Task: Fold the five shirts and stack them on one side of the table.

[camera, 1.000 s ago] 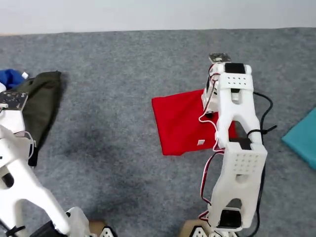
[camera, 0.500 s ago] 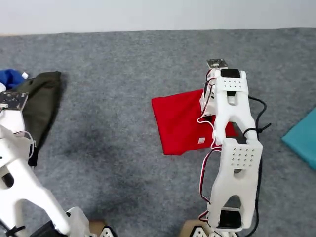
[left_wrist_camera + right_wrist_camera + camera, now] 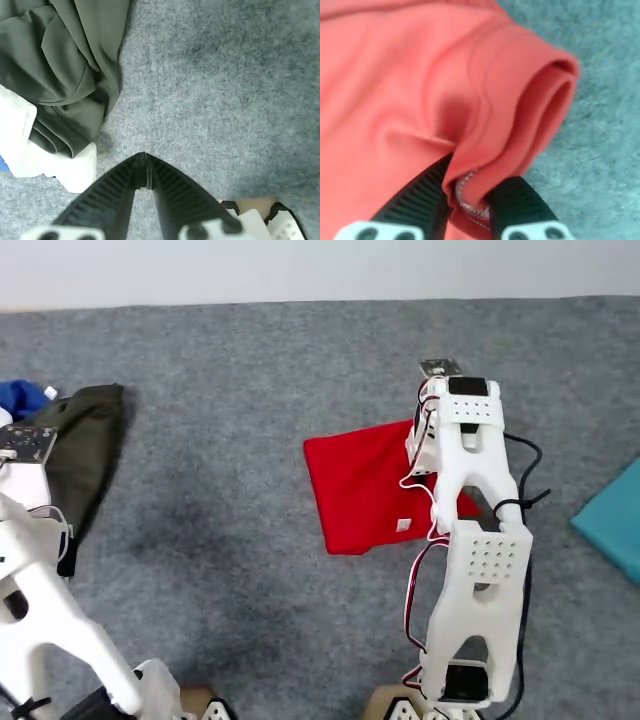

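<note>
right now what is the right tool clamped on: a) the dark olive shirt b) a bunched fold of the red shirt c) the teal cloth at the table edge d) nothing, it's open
b, in the right wrist view the right tool pinches a raised fold of the red shirt between its fingers.
</note>
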`<state>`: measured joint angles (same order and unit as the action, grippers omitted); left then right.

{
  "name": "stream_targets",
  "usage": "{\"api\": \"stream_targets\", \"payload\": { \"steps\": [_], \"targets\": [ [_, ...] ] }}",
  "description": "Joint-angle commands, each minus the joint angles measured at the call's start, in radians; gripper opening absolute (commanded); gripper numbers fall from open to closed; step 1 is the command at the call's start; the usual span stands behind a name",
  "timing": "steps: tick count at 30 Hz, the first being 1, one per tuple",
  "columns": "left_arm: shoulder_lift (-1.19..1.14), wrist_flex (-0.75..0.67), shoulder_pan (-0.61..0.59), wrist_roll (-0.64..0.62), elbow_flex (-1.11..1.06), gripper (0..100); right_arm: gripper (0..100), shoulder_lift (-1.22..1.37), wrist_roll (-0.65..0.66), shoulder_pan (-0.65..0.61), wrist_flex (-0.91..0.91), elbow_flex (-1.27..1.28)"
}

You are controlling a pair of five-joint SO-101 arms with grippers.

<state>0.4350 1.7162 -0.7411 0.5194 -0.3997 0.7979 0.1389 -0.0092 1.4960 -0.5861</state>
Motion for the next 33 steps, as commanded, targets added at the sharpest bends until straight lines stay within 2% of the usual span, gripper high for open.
{"api": "stream_targets", "payload": {
  "steps": [1,9,18,22,26,27,30,33],
  "targets": [
    [0.04,0.015,0.002,-0.008,0.036,0,0.9,-0.107,0.137,0.004,-0.031,-0.034],
    [0.04,0.014,0.002,-0.005,-0.033,0,0.9,-0.12,0.486,-0.007,-0.361,-0.032],
    [0.04,0.014,0.002,-0.005,-0.033,0,0.9,-0.031,0.833,-0.079,-0.541,-0.032],
    [0.04,0.014,0.002,-0.005,-0.033,0,6.0,-0.016,0.852,-0.09,-0.607,-0.032],
    [0.04,0.014,0.0,-0.005,-0.033,0,27.2,-0.038,0.841,-0.084,-0.608,-0.032],
    [0.04,0.014,0.0,-0.005,-0.033,0,29.3,-0.047,0.815,-0.084,-0.605,-0.032],
    [0.04,0.014,0.0,-0.003,-0.033,0,25.8,-0.094,0.736,-0.082,-0.568,-0.032],
    [0.04,0.014,0.0,-0.003,-0.033,0,19.6,-0.153,0.712,-0.088,-0.521,-0.032]
  ]
}}
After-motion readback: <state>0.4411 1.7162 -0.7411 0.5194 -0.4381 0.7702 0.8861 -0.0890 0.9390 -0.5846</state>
